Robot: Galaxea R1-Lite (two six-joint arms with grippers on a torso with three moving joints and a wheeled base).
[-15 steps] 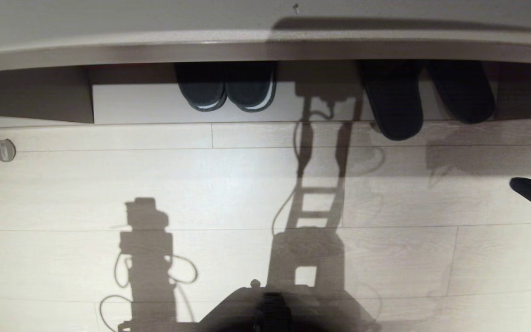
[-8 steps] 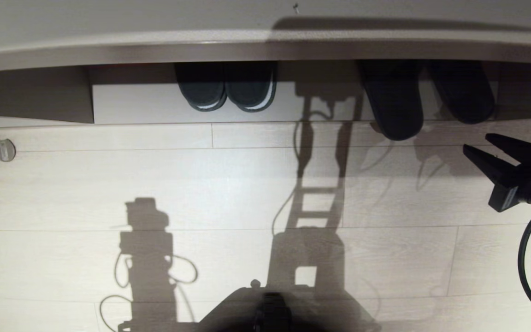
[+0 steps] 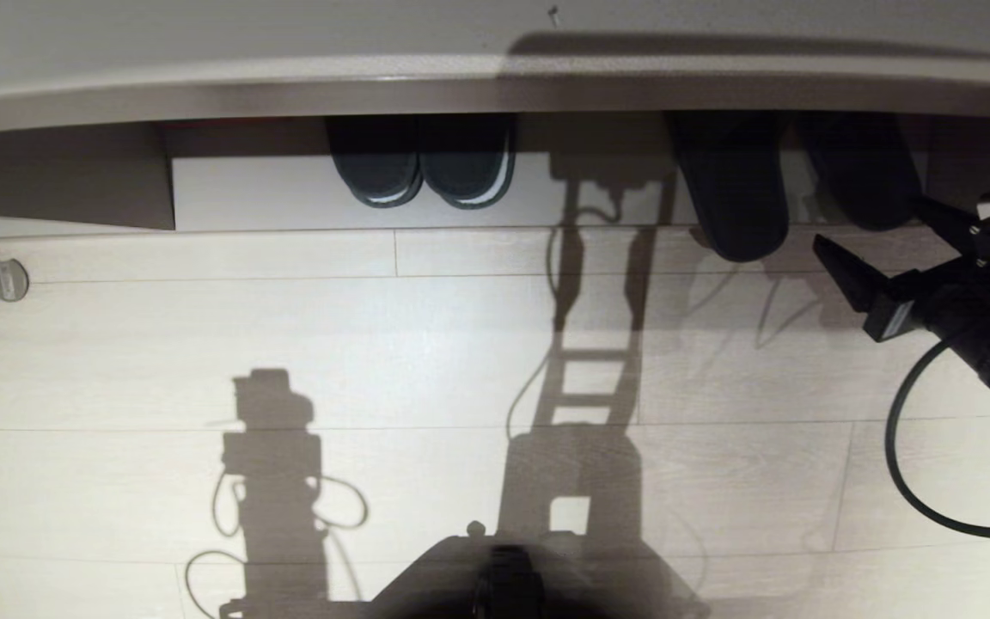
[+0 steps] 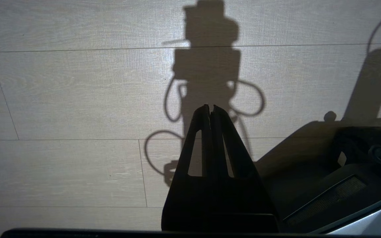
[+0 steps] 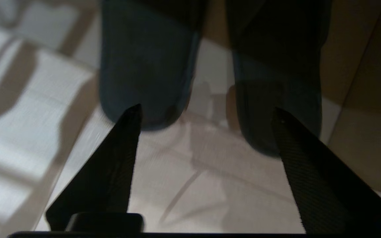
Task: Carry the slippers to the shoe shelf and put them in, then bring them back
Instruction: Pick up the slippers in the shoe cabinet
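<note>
The two blue-grey slippers [image 3: 736, 202] [image 3: 860, 172] lie heels-out in the right part of the shoe shelf [image 3: 271, 193]. The left slipper's heel sticks out over the floor boards; the right one lies further in. My right gripper [image 3: 882, 236] is open just in front of them, still above the floor, holding nothing. In the right wrist view its fingertips frame the gap between the left slipper [image 5: 147, 66] and the right slipper [image 5: 276, 86], with the right gripper [image 5: 207, 110] short of both heels. My left gripper [image 4: 210, 107] hangs shut over bare floor.
A darker pair with white sole edges [image 3: 422, 168] sits in the shelf's middle. A brown panel [image 3: 57, 176] closes the shelf's left end. A round metal stop [image 3: 8, 279] is fixed in the floor at left. My base [image 3: 504, 576] shows at the bottom, a cable [image 3: 916, 481] loops at right.
My right gripper has come in from the right edge, moved left and toward the shelf, and its fingers have spread from together to wide apart. The slippers have not moved.
</note>
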